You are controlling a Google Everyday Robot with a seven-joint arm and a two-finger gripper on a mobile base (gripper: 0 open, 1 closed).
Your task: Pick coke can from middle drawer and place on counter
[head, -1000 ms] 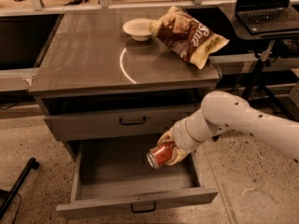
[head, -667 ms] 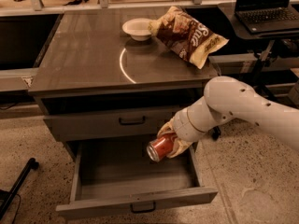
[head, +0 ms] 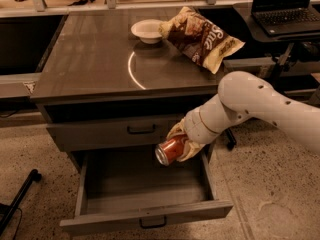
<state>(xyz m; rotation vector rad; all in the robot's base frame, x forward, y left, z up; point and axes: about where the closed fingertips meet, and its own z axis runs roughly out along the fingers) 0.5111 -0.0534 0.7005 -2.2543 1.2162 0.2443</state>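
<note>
The red coke can [head: 170, 150] lies on its side in my gripper [head: 181, 143], silver end facing front left. The gripper is shut on it and holds it above the open middle drawer [head: 145, 219], in front of the closed drawer front above. The drawer is pulled out and its grey floor is bare. The glossy grey-brown counter [head: 90, 64] with a curved white reflection lies above and behind the can. My white arm reaches in from the right.
A white bowl [head: 147, 31] and a brown-and-cream chip bag [head: 200, 37] sit at the back right of the counter. A dark desk with a laptop [head: 285, 9] stands to the right. A black leg [head: 20, 199] lies on the floor at left.
My gripper has lifted the can up out of the drawer, from low over the drawer floor to level with the closed drawer front above. The arm has risen with it.
</note>
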